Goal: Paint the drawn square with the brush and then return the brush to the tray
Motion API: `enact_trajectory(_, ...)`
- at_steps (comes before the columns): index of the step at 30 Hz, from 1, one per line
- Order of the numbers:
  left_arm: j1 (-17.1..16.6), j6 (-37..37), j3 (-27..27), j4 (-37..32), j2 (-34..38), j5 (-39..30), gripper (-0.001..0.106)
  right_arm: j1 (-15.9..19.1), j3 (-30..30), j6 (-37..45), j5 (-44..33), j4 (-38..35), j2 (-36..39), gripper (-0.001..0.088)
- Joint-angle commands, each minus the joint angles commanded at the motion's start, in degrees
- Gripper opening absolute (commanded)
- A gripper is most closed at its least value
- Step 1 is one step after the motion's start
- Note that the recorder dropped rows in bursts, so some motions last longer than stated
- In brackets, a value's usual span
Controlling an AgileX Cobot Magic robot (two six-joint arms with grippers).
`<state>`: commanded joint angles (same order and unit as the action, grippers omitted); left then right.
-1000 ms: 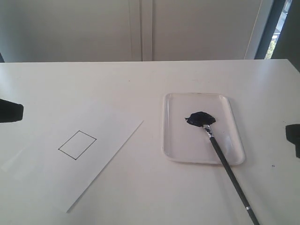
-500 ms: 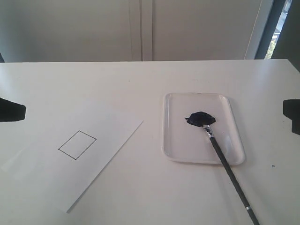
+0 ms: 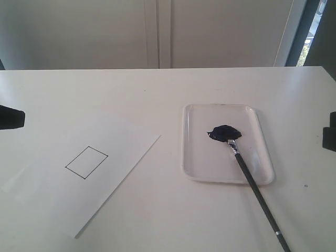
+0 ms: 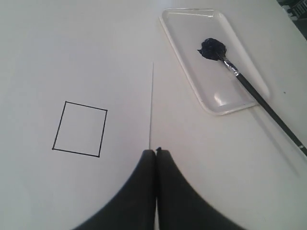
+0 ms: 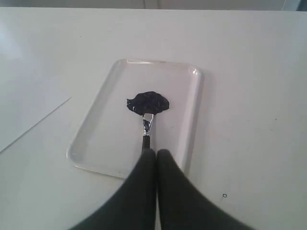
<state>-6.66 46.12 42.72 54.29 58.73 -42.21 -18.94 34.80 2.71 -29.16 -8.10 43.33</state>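
The drawn square, a thin black outline with no fill, is on a white paper sheet at the left. The brush lies slanted, with its bristles in the dark paint blob on the tray and its handle running off the tray's near rim onto the table. My left gripper is shut and empty above the paper's edge, beside the square. My right gripper is shut on nothing. It hangs to the right of the tray and, in its own wrist view, hides part of the brush handle.
In the exterior view only a dark bit of each arm shows, the left arm at the left edge and the right arm at the right edge. The white table meets a pale wall at the back.
At the right edge, the dark part of the right arm rose, then sank a little and drew back. The left arm's dark part shifted slightly. Brush, tray and paper have not moved.
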Motion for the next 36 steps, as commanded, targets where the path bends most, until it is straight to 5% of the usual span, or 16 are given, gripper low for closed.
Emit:
enact_trajectory(5, 0.0, 0.1, 0.0, -1.0, 0.1, 0.2, 0.000, 0.0, 0.0, 1.6, -0.2, -4.9, 7.0, 0.0000)
enact_trajectory(9, 0.0, 0.3, 0.0, -1.5, 1.9, -2.7, 0.000, 0.0, 0.0, 11.7, -1.6, -14.1, 12.8, 0.0000)
enact_trajectory(13, 0.0, 0.6, -0.1, -8.0, 4.4, -4.8, 0.002, 0.0, 0.0, 15.8, -1.1, -17.9, 17.0, 0.0000)
enact_trajectory(19, 0.0, -1.6, -1.0, -12.2, 7.1, -0.3, 0.016, 0.0, 0.0, 15.8, -0.1, -17.9, 19.1, 0.0000)
enact_trajectory(24, 0.0, 0.4, -1.0, -11.8, 10.7, 0.7, 0.050, 0.0, 0.0, 16.7, 0.1, -17.8, 19.1, 0.0000)
enact_trajectory(28, 2.1, 5.1, -1.0, -13.1, 14.6, 3.0, 0.038, 0.0, 0.0, 18.0, -0.4, -17.8, 19.1, 0.0000)
enact_trajectory(32, 9.3, 2.9, -1.0, -25.5, 16.7, 10.0, 0.038, 0.0, 0.0, 18.1, -0.4, -17.8, 19.1, 0.0000)
enact_trajectory(36, 10.0, -1.4, -1.0, -27.8, 17.3, 15.8, 0.038, 0.0, 0.0, 18.1, -2.1, -17.5, 19.1, 0.0000)
